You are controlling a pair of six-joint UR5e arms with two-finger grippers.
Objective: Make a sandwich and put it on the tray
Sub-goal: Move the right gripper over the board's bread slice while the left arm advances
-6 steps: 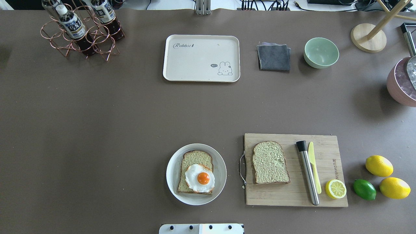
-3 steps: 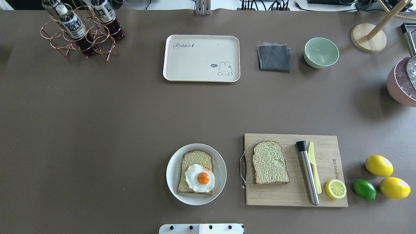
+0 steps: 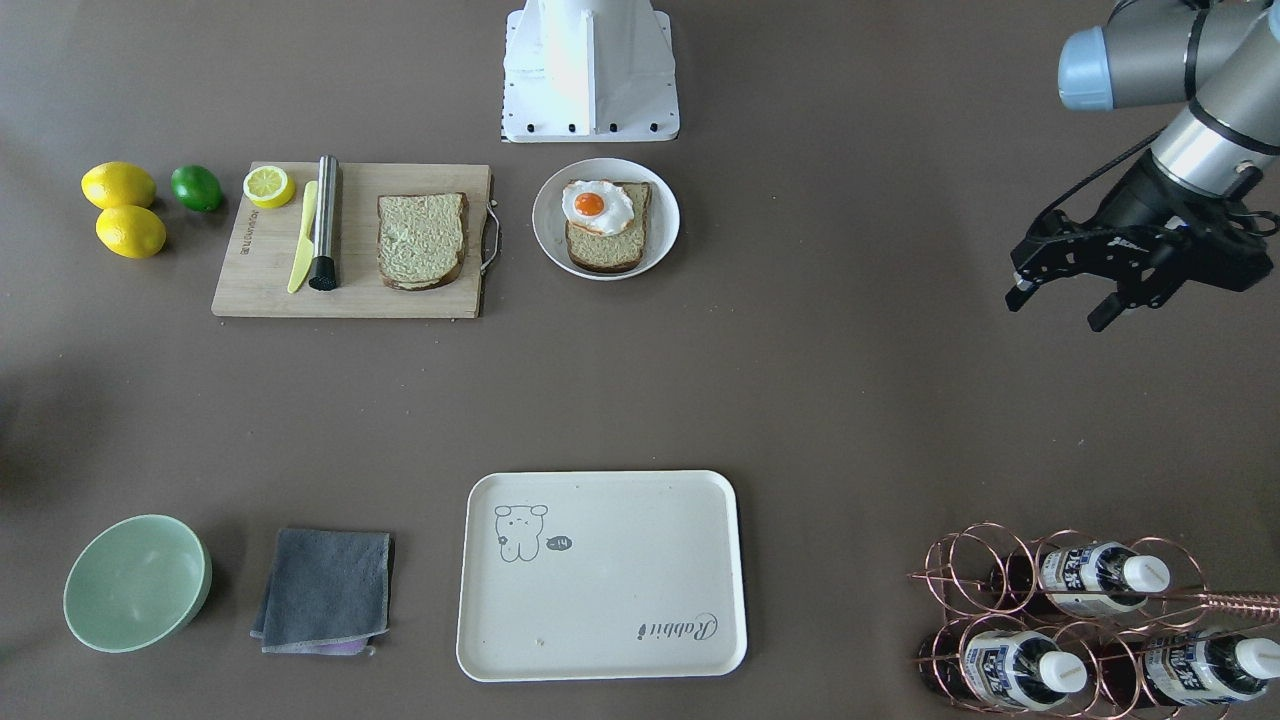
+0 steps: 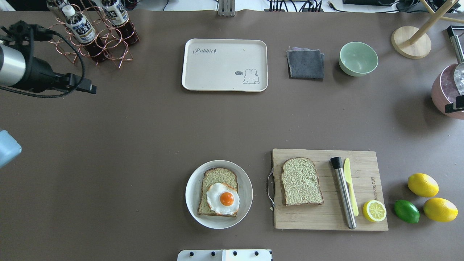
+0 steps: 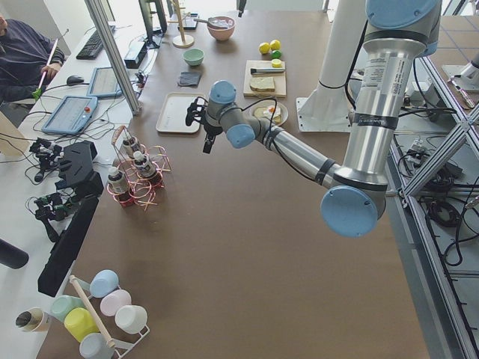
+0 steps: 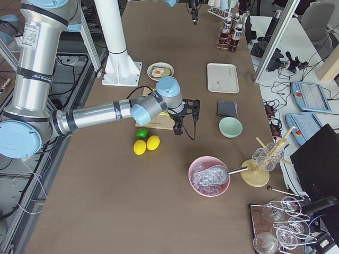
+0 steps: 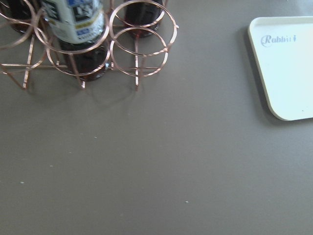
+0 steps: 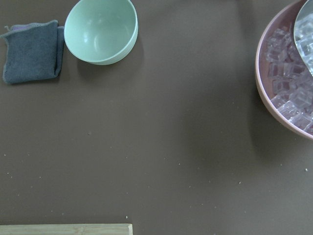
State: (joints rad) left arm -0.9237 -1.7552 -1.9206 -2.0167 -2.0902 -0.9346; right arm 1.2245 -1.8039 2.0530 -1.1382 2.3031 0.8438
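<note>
One bread slice (image 4: 217,177) lies on a round white plate (image 4: 191,192) with the fried egg (image 4: 223,198) on top of it. A second bread slice (image 4: 301,181) lies on the wooden cutting board (image 4: 326,217). The cream tray (image 4: 224,65) is empty at the far middle and also shows in the left wrist view (image 7: 288,63). My left gripper (image 3: 1055,310) is open and empty, hovering near the bottle rack, far from the food. My right gripper (image 6: 185,120) hangs over the table between the cutting board and the green bowl; it is open.
A copper rack with bottles (image 4: 90,36) stands at the far left. A grey cloth (image 4: 305,64), a green bowl (image 4: 358,58) and a pink bowl of ice (image 4: 447,92) are at the far right. A metal muddler (image 4: 343,192), a yellow knife, a lemon half, lemons and a lime sit near the board.
My left arm has come into the overhead view at the left edge, and a tip of my right gripper shows at the right edge. Nothing on the table has moved.
</note>
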